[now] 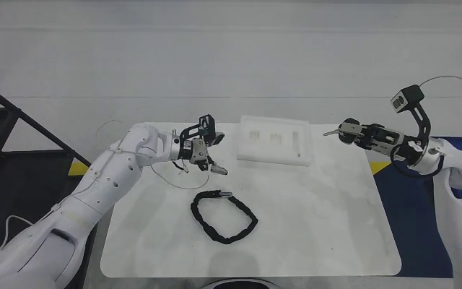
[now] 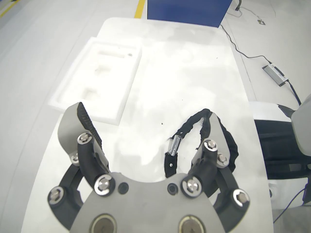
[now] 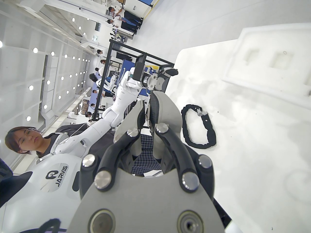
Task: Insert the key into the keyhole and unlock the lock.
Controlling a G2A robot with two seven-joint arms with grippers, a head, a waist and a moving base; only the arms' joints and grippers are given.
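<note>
Left gripper [image 1: 209,160] hangs wide open and empty over the chain lock [image 1: 224,217], front-left on the tabletop [image 1: 325,217]. Right gripper [image 1: 339,132], by the far right corner, is pinched on what looks like the key [image 1: 330,133]. Nothing's pinning the lock, so I reckon it'll skid, or the key twists in that pinch.

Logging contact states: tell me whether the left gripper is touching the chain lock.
Apart. The top view shows a strip of bare table between the open left gripper and the chain lock lying on it.

Black cloth-sleeved lock [image 3: 211,132] with shiny metal end, matt white foam tray [image 1: 276,153]
</note>
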